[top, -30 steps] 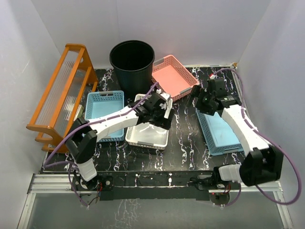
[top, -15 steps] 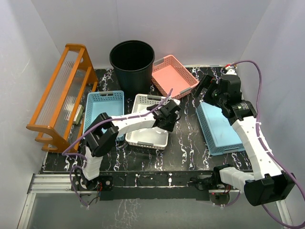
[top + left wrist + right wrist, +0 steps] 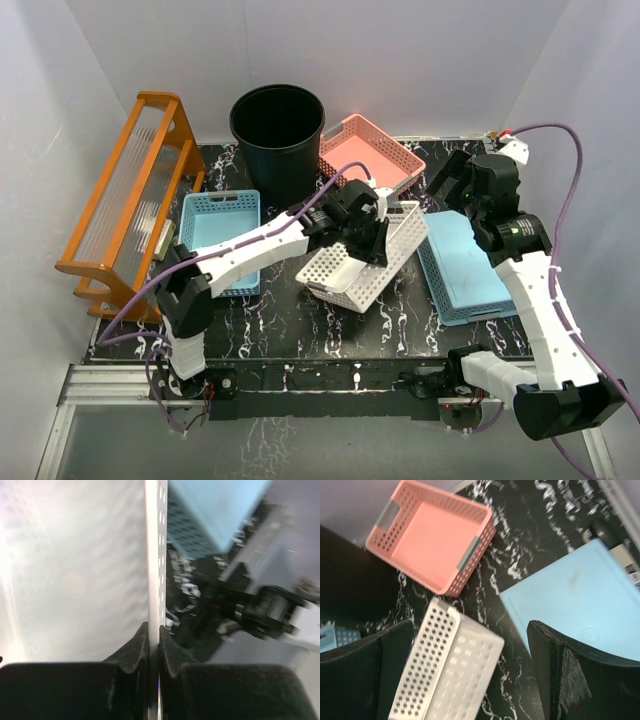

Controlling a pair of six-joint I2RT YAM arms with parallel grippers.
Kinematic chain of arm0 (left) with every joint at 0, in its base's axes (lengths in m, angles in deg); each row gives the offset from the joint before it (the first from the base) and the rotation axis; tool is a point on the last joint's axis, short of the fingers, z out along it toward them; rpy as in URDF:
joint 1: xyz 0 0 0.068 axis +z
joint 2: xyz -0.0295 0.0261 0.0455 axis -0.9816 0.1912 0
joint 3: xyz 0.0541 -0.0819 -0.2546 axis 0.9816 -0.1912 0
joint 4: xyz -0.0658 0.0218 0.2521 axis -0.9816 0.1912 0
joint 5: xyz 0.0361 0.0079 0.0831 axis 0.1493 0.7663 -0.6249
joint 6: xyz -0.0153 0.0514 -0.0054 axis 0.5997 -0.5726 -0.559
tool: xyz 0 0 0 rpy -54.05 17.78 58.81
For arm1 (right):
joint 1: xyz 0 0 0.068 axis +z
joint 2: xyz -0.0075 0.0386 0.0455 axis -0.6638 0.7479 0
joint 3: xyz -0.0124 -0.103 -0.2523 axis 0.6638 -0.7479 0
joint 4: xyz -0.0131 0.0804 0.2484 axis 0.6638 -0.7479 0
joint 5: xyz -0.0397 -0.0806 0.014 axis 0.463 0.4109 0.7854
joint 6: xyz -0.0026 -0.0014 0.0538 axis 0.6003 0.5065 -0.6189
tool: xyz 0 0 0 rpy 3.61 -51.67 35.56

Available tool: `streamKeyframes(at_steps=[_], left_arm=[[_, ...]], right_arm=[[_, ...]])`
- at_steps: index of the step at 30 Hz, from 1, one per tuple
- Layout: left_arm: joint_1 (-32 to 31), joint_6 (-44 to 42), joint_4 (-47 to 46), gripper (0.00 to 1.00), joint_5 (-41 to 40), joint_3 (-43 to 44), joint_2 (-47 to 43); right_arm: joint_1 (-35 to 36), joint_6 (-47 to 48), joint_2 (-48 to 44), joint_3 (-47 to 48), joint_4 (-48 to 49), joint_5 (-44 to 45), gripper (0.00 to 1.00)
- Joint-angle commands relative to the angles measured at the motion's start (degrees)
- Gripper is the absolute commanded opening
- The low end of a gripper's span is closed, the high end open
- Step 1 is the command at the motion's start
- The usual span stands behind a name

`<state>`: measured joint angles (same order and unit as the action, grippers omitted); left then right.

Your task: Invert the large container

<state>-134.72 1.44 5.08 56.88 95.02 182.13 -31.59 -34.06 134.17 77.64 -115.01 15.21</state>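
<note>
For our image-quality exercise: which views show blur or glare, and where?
Top external: evenly lit and sharp, the black bin crisp. Left wrist: the white lattice basket washes out in glare at left, and the background is smeared. Right wrist: that basket looks slightly blurred; the right hand's fingers are dark and soft.

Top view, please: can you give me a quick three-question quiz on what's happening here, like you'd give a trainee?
1. True or false: the large container stands upright, mouth up.
2. What is the left end effector clamping? A) pink basket B) wall of the white basket C) orange rack
3. Fill in: the right end effector has its jaws ____.
Key: 1 false; 2 B; 3 open.
</note>
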Motion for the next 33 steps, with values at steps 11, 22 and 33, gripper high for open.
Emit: streamKeyframes(at_steps=[11, 22, 33], left_arm=[[11.88, 37.03, -48.25, 0.0, 36.47, -22.32, -12.82], [17.15, 59.31, -76.67, 0.0, 39.56, -35.83, -11.7], [20.1, 82.31, -112.63, 0.0, 37.66, -48.17, -2.41]], right_arm=[[-0.16, 3.43, -4.39, 9.36, 0.8, 14.77, 0.98], [-0.18, 2.47, -4.07, 7.04, 1.44, 12.02, 0.98], [-0.17, 2.81, -2.07, 3.29, 1.03, 0.17, 0.98]])
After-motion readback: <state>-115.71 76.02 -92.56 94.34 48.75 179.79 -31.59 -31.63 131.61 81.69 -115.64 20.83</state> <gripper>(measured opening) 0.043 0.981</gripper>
